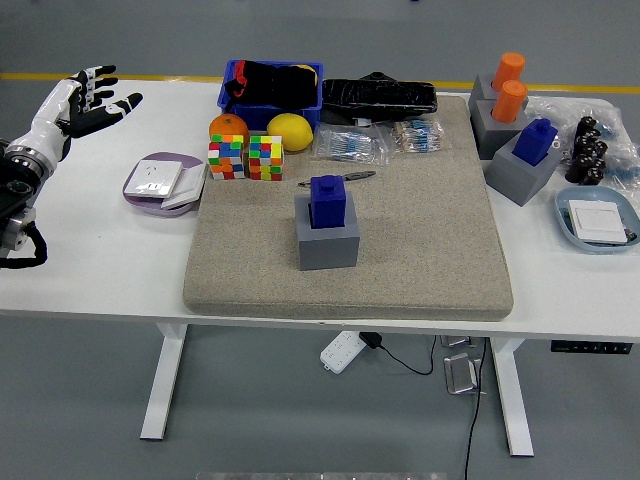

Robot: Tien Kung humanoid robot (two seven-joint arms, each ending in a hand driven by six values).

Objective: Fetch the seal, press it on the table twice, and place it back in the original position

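Note:
A dark blue seal (326,199) stands upright in a grey block holder (327,238) at the middle of the beige felt mat (400,270). My left hand (92,100) hovers over the table's far left corner, well away from the seal, with its fingers spread and nothing in them. The right arm is out of view.
Left of the mat lies a purple dish with a white socket (160,181); at the mat's back left corner are two colour cubes (247,157), an orange (228,127) and a lemon (289,131). A blue bin (272,92) is behind. Right: orange seals (509,88), another blue seal (535,141), a blue plate (597,218).

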